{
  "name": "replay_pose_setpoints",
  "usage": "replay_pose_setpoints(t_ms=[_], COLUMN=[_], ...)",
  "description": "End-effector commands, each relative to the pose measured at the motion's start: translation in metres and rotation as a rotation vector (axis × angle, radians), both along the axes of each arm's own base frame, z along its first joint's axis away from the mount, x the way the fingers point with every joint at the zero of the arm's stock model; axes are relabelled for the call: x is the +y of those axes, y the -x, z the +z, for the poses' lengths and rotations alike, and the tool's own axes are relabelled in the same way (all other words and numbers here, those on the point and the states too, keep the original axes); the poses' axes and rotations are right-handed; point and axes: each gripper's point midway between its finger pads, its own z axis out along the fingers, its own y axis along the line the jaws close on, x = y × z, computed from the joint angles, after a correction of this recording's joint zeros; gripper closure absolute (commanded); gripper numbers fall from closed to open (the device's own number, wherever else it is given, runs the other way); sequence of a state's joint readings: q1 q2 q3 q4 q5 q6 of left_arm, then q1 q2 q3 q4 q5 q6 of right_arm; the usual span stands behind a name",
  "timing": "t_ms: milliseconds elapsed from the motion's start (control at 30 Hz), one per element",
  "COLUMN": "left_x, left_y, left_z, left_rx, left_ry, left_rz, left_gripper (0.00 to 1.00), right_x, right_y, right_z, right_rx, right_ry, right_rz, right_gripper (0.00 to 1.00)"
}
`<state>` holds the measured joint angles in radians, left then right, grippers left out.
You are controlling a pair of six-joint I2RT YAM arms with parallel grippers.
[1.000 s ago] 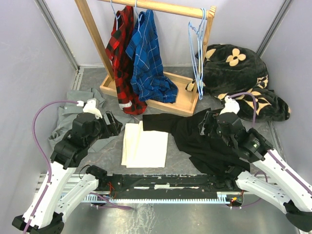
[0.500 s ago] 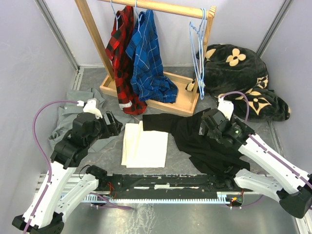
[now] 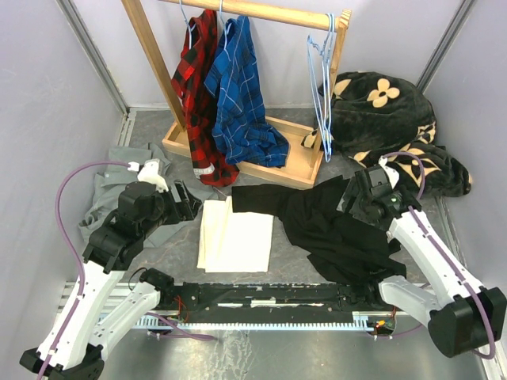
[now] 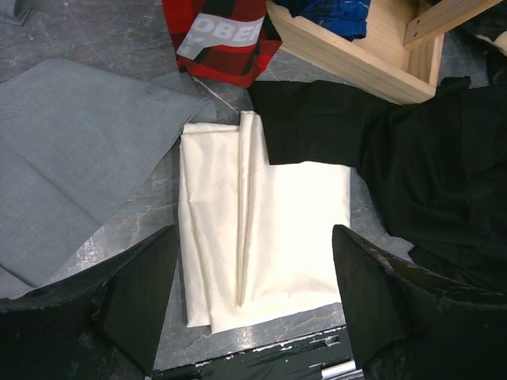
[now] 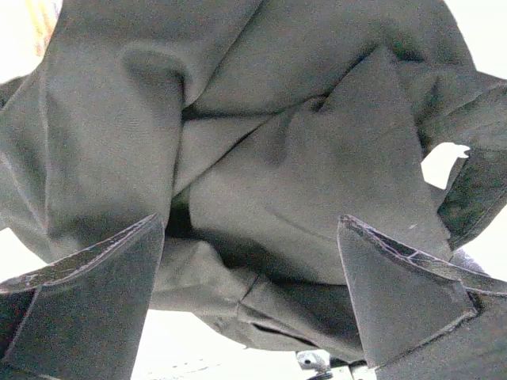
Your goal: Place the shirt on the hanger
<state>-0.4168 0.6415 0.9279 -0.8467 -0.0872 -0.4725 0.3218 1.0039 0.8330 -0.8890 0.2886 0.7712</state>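
Beneath the right arm (image 3: 424, 241), shirt (image 3: 321, 226) partly hidden; right fingers (image 5: 87, 309) and left fingers (image 4: 135, 293) wide apart, empty.

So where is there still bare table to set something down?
There is a bare wedge between the grey shirt and the cream cloth, and more bare table left of the rack base, behind the grey shirt. The right side is crowded: the black shirt, the rack base and the flowered blanket press together.
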Motion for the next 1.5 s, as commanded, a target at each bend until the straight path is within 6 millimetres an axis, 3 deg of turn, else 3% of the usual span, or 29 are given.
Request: replay_pose_setpoints(t_ms=[0, 200, 267, 400, 500, 567, 700, 867, 900, 1000, 1100, 1200, 1267, 1467], left_x=[-0.013, -0.013, -0.013, -0.013, -0.014, -0.015, -0.015, -0.015, -0.015, -0.016, -0.017, -0.017, -0.017, -0.017], left_y=[-0.007, -0.006, -0.006, -0.006, -0.006, -0.006, -0.006, -0.005, -0.005, -0.004, -0.004, -0.004, -0.004, -0.004], left_z=[0.010, 0.012, 0.012, 0.012, 0.011, 0.011, 0.011, 0.014, 0.013, 0.013, 0.014, 0.015, 0.015, 0.016], left_rx=[-0.056, -0.065, -0.065, -0.064, -0.062, -0.063, -0.062, -0.074, -0.072, -0.074, -0.075, -0.081, -0.081, -0.083], left_ry=[0.018, 0.024, 0.024, 0.025, 0.026, 0.030, 0.030, 0.034, 0.034, 0.036, 0.038, 0.041, 0.040, 0.041], left_rz=[-0.069, -0.072, -0.071, -0.073, -0.075, -0.081, -0.081, -0.083, -0.083, -0.088, -0.093, -0.094, -0.097, -0.096], left_gripper=[0.17, 0.17, 0.17, 0.17, 0.17, 0.17, 0.17, 0.17, 0.17, 0.17, 0.17, 0.17, 0.17, 0.18], right_x=[-0.016, -0.043, -0.041, -0.022, -0.024, -0.031, -0.039, -0.021, -0.019, -0.021, -0.031, -0.043, -0.055, -0.081], right_y=[-0.014, -0.033, -0.045, -0.079, -0.087, -0.090, -0.089, -0.098, -0.101, -0.104, -0.103, -0.100, -0.091, -0.065], right_z=[-0.002, -0.013, -0.011, 0.024, 0.040, 0.034, -0.008, -0.045, -0.046, -0.039, -0.019, 0.028, 0.061, 0.170], right_rx=[-0.004, -0.006, -0.050, -0.278, -0.354, -0.322, -0.134, 0.017, 0.005, -0.049, -0.125, -0.273, -0.349, -0.556], right_ry=[-0.004, -0.008, -0.080, -0.334, -0.350, -0.335, -0.316, -0.401, -0.412, -0.407, -0.349, -0.274, -0.200, -0.020], right_rz=[-0.040, -0.099, -0.084, -0.036, -0.058, -0.105, -0.198, -0.145, -0.140, -0.139, -0.144, -0.133, -0.148, -0.158], right_gripper=[0.03, 0.02, 0.01, 0.01, 0.01, 0.01, 0.01, 0.05, 0.08, 0.38, 0.66, 0.92, 1.00, 1.00])
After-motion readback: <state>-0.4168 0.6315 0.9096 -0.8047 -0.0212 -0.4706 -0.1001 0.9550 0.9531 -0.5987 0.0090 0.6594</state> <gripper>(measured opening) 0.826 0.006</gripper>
